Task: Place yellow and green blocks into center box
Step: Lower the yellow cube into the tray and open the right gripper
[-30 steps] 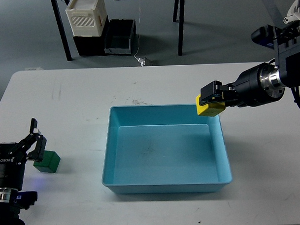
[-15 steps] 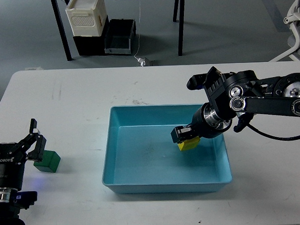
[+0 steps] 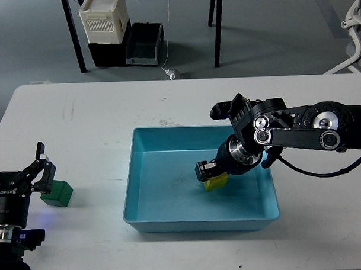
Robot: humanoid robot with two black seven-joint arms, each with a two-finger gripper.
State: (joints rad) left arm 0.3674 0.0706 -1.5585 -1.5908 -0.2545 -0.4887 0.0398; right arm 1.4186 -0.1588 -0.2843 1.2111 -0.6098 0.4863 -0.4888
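The light blue box (image 3: 135,199) sits in the middle of the white table. My right gripper (image 3: 209,171) reaches down inside the box and is shut on the yellow block (image 3: 216,182), which is at or just above the box floor. The green block (image 3: 57,194) rests on the table at the left, outside the box. My left gripper (image 3: 42,172) is open, its fingers just left of and above the green block, not holding it.
The white table (image 3: 79,126) has its front edge close below the box. Beyond the far edge, on the floor, stand a white crate (image 3: 104,19), a black bin (image 3: 143,45) and table legs.
My right gripper carried the yellow block from above the box's far right corner down into the box, then a little further left. The left gripper and green block have not moved.
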